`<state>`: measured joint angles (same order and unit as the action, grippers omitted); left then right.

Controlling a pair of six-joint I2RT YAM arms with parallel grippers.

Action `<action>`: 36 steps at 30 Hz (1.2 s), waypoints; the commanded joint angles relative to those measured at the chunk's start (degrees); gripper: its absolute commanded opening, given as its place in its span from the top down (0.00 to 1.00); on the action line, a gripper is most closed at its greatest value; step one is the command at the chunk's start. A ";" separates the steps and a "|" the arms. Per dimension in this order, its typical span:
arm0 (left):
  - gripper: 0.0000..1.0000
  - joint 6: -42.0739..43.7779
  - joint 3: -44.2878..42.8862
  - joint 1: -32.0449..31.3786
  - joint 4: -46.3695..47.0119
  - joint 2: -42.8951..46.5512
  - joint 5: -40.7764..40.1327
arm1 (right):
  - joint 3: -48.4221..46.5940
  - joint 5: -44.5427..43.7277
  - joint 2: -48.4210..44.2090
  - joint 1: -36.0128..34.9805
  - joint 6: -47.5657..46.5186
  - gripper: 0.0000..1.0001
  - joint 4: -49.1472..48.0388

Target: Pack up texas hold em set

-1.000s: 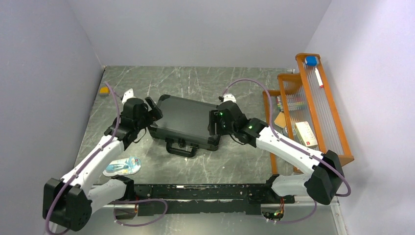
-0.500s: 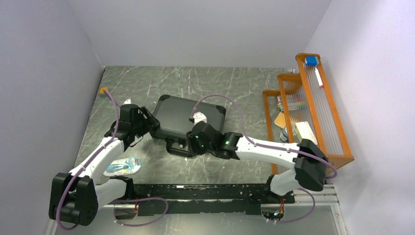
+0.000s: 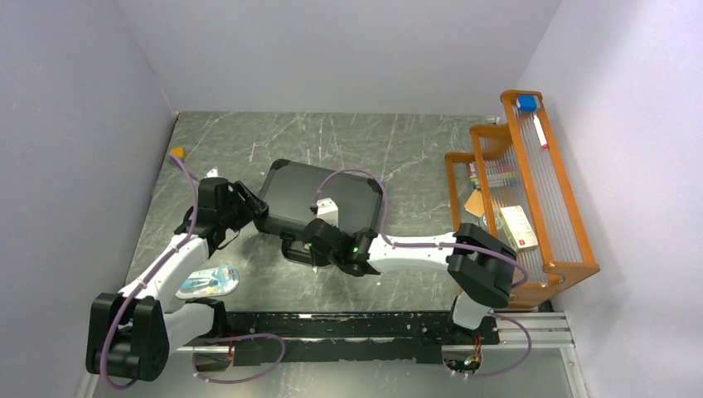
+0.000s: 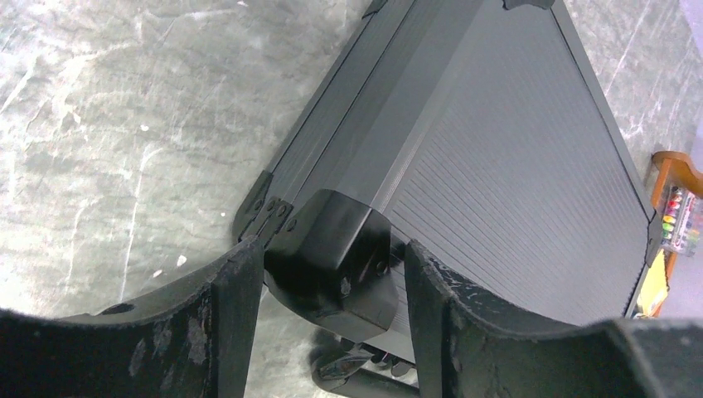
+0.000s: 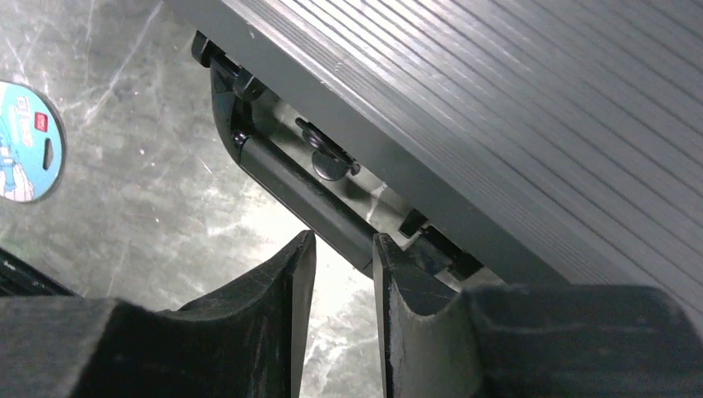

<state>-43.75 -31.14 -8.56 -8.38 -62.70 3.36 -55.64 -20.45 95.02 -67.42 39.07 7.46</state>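
The black briefcase [image 3: 332, 195] lies shut on the desk [image 3: 249, 141], about the middle, turned at an angle. My left fingers [image 4: 228, 323] stand apart, one on each side of its near left corner [image 4: 332, 257], with a gap showing on one side. My right fingers [image 5: 273, 315] are nearly together at the handle [image 5: 290, 186] on its near edge; whether they pinch it I cannot tell

Open table [image 3: 332, 137] is left on the far side of the briefcase [image 3: 332, 195], broken only by a small yellow object [image 3: 176, 152] at the far left. The right side is walled off by the orange rack [image 3: 539, 182]. The near-left passage is narrowed by the blister pack [image 3: 207, 282], and the case's near edge is crossed by the right arm [image 3: 414, 247].
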 commanded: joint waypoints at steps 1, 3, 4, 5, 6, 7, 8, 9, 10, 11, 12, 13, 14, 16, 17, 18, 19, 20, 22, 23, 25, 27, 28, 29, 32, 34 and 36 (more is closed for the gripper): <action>0.54 2.17 2.97 -0.91 -0.88 -3.76 5.96 | -3.38 -5.51 2.48 -1.16 3.95 0.66 -2.26; 0.55 2.32 3.00 -0.89 -0.70 -4.00 6.25 | -3.59 -7.07 3.37 -1.60 4.93 0.68 -2.40; 0.56 2.42 2.90 -0.90 -0.69 -4.15 6.60 | -3.74 -7.96 3.93 -1.72 5.38 0.68 -2.27; 0.57 2.56 2.81 -0.86 -0.67 -4.33 6.78 | -3.97 -8.65 4.43 -1.79 5.66 0.69 -2.16; 0.57 2.56 2.77 -0.85 -0.75 -4.43 6.89 | -4.17 -9.40 4.94 -1.89 6.04 0.69 -2.04; 0.58 2.68 2.70 -0.89 -0.83 -4.53 7.11 | -4.37 -10.04 5.40 -1.92 6.43 0.69 -1.93; 0.59 2.74 2.66 -0.85 -0.84 -4.61 7.36 | -4.51 -10.62 5.84 -1.86 6.87 0.69 -1.85; 0.60 2.78 2.58 -0.82 -0.85 -4.63 7.64 | -4.50 -11.07 6.17 -1.91 7.13 0.69 -1.91; 0.63 2.87 2.46 -0.84 -0.92 -4.63 7.94 | -4.48 -11.63 6.34 -1.93 7.31 0.69 -1.61; 0.65 2.88 2.29 -0.89 -1.12 -4.58 8.18 | -4.44 -12.20 6.35 -1.88 7.78 0.69 -1.10; 0.67 2.93 2.12 -0.81 -1.45 -4.44 8.23 | -4.10 -12.52 6.10 -1.90 8.04 0.69 -0.79; 0.68 3.15 1.82 -0.84 -1.87 -4.10 8.12 | -3.72 -12.79 5.67 -1.91 8.23 0.69 -0.42; 0.67 3.38 1.22 -0.85 -2.95 -3.72 7.48 | -3.41 -12.92 4.85 -1.89 8.30 0.69 0.14; 0.61 4.17 -0.28 -0.87 -4.78 -2.81 5.64 | -3.26 -13.10 3.49 -1.88 8.68 0.66 2.71; 0.55 4.41 -0.77 -0.85 -5.12 -2.30 4.97 | -3.00 -13.19 2.23 -1.92 8.78 0.65 4.13; 0.49 4.59 -1.03 -0.85 -5.10 -1.84 4.58 | -2.39 -13.08 0.70 -1.93 8.84 0.63 5.05; 0.45 4.70 -1.19 -0.85 -4.78 -1.79 4.67 | -0.81 -12.54 -1.10 -1.95 8.58 0.62 5.37; 0.43 4.77 -1.40 -0.85 -4.34 -2.01 4.95 | 0.59 -11.97 -3.15 -1.93 8.65 0.60 5.97; 0.42 5.17 -2.07 -0.80 -4.15 -3.28 5.29 | 2.42 -11.57 -7.22 -2.01 9.23 0.57 8.40; 0.41 5.55 -2.54 -0.76 -4.27 -4.16 5.28 | 3.18 -11.41 -9.13 -1.92 9.81 0.55 9.91; 0.40 5.91 -3.54 -0.68 -4.98 -5.67 4.94 | 4.59 -11.67 -12.31 -1.81 11.02 0.51 14.18; 0.37 5.95 -4.18 -0.54 -5.10 -6.40 5.03 | 5.27 -12.03 -14.49 -1.31 12.34 0.48 17.85; 0.34 5.94 -4.38 -0.46 -4.99 -6.46 5.25 | 5.70 -11.75 -15.23 -0.68 12.55 0.46 19.04; 0.31 6.10 -4.56 -0.37 -4.70 -6.45 5.71 | 6.16 -10.98 -15.81 0.17 12.60 0.44 19.82; 0.25 6.36 -5.23 -0.11 -4.90 -6.57 6.20 | 7.55 -7.70 -17.24 3.57 11.44 0.42 19.94; 0.25 6.54 -5.42 0.18 -4.99 -7.20 6.62 | 7.75 -5.95 -17.43 5.43 10.41 0.42 19.85; 0.28 6.55 -5.26 0.29 -4.67 -8.35 8.00 | 7.50 -4.31 -16.94 7.01 9.57 0.41 20.41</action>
<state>-39.13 -36.12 -8.16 -9.37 -68.66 6.92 -48.47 -26.24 78.41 -63.72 49.91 25.47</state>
